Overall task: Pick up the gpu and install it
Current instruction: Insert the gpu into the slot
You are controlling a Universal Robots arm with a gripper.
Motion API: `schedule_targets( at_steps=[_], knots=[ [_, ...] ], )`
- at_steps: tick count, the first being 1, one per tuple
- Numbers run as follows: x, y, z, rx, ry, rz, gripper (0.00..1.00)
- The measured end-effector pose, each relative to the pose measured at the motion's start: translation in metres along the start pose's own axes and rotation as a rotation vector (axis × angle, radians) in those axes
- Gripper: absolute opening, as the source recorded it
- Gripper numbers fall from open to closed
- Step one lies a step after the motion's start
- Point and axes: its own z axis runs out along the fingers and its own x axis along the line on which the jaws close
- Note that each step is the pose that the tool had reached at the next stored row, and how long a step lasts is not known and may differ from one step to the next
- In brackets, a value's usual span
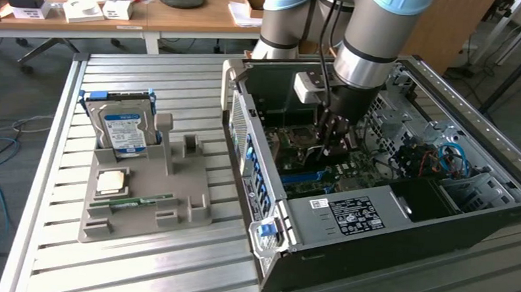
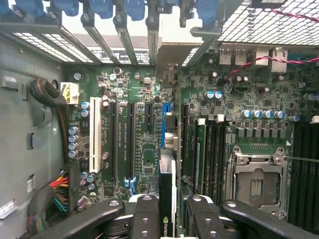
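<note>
The tool (image 2: 172,211) is seen partly closed, with the graphics card (image 2: 166,191) clamped edge-on between its fingers (image 2: 144,209). The card is held inside the open computer case (image 1: 397,257), low over the motherboard (image 2: 144,154). It is lined up along the blue slot (image 2: 167,117), which lies between the black slots (image 2: 130,139) and the memory slots (image 2: 209,149). Whether the card's lower edge is already touching that slot cannot be told.

The step in hand is judged to be the seating of the card. It is done well if the card is kept upright and parallel to the blue slot, so that its contact edge meets the opening along the whole length rather than at one corner. The metal end of the card should be guided towards the rear openings of the case (image 2: 149,50), not onto the frame bars there. Pressure is best applied straight down and evenly, since a thin card can flex or slip in the grip if it is pushed at an angle. Care is also called for near the small upright capacitors (image 2: 74,142) and the processor socket (image 2: 256,181), which lie close to the tool's path.

On the worktop (image 1: 150,266) beside the case, a grey tray (image 1: 187,209) is seen with a hard drive (image 1: 125,130) standing in it.
</note>
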Motion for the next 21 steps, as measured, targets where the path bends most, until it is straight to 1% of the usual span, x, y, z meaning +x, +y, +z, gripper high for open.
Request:
schedule_targets(
  at_steps=[6, 14, 21],
  knots=[
    [0.0, 0.0032, 0.0, -0.0001, 0.0001, 0.0, 0.26],
    [0.0016, 0.0037, 0.0, -0.0001, 0.0001, 0.0, 0.26],
    [0.0017, 0.0062, 0.0, -0.0001, 0.0, 0.0, 0.26]
  ],
)
